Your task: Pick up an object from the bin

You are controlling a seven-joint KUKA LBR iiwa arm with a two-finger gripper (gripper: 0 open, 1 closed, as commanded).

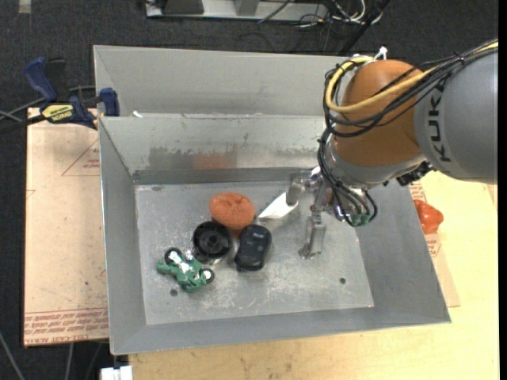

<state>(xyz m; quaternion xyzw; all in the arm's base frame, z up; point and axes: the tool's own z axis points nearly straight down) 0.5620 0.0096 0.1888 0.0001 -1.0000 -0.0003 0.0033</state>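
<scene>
My gripper (304, 218) hangs low over the right middle of the bin floor. It is open, with bare floor between the fingers; one fingertip (310, 246) points toward the front and the other (295, 190) toward the back. A flat white scrap (276, 207) lies just left of the rear fingertip, close to it or touching it. A black mouse-shaped thing (253, 247) lies further left of the gripper. Beyond the scrap sits a rough orange ball (232, 209).
A black round cap-like thing (211, 241) lies beside the mouse-shaped one. A green and white toy (186, 270) rests near the bin's front left. The arm's orange cover and cables hang over the bin's right side.
</scene>
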